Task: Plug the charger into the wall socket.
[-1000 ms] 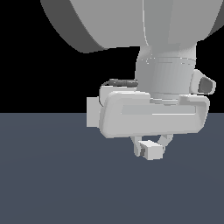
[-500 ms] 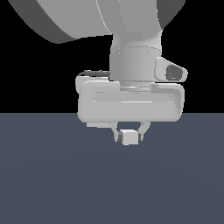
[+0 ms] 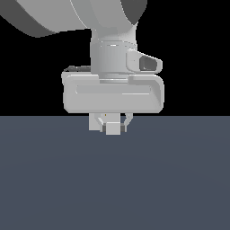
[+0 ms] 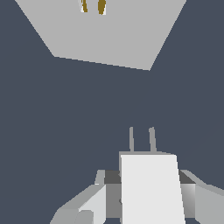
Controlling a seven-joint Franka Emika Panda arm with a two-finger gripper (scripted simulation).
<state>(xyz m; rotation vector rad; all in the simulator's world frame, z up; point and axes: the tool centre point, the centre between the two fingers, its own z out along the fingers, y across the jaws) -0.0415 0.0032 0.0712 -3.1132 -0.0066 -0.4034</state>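
Claw: my gripper (image 3: 112, 127) is clamping shut on the charger (image 4: 152, 188), 1 finger on each side.
Charger: sitting between my fingers (image 4: 89, 205), its 2 prongs (image 4: 141, 140) pointing toward the wall socket (image 4: 109, 37).
Wall socket: lying ahead of the charger, well apart from it.

White charger (image 4: 151, 188) — pale grey wall socket (image 4: 109, 39), brass-coloured slots — slate-blue floor (image 3: 179, 179).

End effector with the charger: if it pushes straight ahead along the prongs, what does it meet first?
Probably the wall socket. In the wrist view the charger in the end effector points its prongs at that panel across bare floor, nothing between. Alignment with the slots is unclear.
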